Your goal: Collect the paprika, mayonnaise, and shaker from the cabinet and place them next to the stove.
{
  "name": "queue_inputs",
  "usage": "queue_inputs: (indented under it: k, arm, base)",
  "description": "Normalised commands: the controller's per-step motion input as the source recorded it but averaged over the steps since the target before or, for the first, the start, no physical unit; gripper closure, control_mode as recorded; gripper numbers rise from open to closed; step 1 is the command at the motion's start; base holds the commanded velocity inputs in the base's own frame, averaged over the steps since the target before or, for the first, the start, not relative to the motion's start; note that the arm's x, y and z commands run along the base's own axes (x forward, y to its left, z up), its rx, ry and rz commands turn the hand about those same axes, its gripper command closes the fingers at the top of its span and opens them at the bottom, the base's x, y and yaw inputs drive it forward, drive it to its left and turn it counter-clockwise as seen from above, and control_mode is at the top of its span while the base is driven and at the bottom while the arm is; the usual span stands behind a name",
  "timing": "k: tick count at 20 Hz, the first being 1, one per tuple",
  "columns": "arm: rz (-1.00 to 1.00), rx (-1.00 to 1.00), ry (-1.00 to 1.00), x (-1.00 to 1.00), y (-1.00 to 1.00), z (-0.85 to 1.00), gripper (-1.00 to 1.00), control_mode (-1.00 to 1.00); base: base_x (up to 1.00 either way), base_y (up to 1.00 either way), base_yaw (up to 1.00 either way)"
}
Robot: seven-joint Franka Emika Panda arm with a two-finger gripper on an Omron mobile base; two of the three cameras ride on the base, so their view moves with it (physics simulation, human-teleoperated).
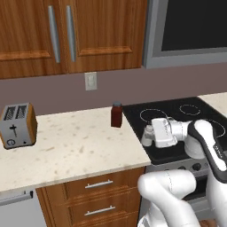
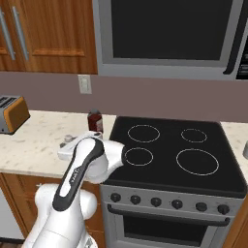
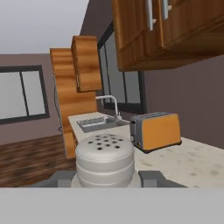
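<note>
My gripper (image 3: 107, 178) is shut on the shaker (image 3: 105, 158), a pale grey cylinder with a holed, rounded top that stands upright between the two dark fingertips. In the left base view the gripper (image 1: 148, 133) points left and holds the shaker (image 1: 145, 139) over the left edge of the stove (image 1: 177, 116). The paprika (image 1: 116, 114), a dark red-brown bottle, stands on the counter just left of the stove's back corner, and shows again as the paprika (image 2: 95, 119) beside the stove (image 2: 169, 150). The cabinet (image 1: 66, 35) doors are closed. The mayonnaise is out of view.
A toaster (image 1: 17, 125) sits at the counter's left end, also seen as the toaster (image 3: 155, 130). A sink with a faucet (image 3: 94, 122) lies beyond it. The microwave (image 2: 164, 36) hangs above the stove. Drawers (image 1: 97, 195) sit below the counter.
</note>
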Motion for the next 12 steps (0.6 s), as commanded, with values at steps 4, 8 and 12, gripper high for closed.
queue_inputs:
  k: [4, 8, 12]
  arm:
    - [0.11, 0.0, 0.06, 0.44, -0.05, -0.58, 1.0, -1.0]
    - [0.09, 0.0, 0.06, 0.47, -0.08, -0.44, 1.0, -1.0]
    - [0.05, 0.0, 0.03, 0.45, -0.15, -0.22, 1.0, -1.0]
  base:
    - [0.0, 0.0, 0.0]
    - [0.0, 0.0, 0.0]
    - [0.0, 0.0, 0.0]
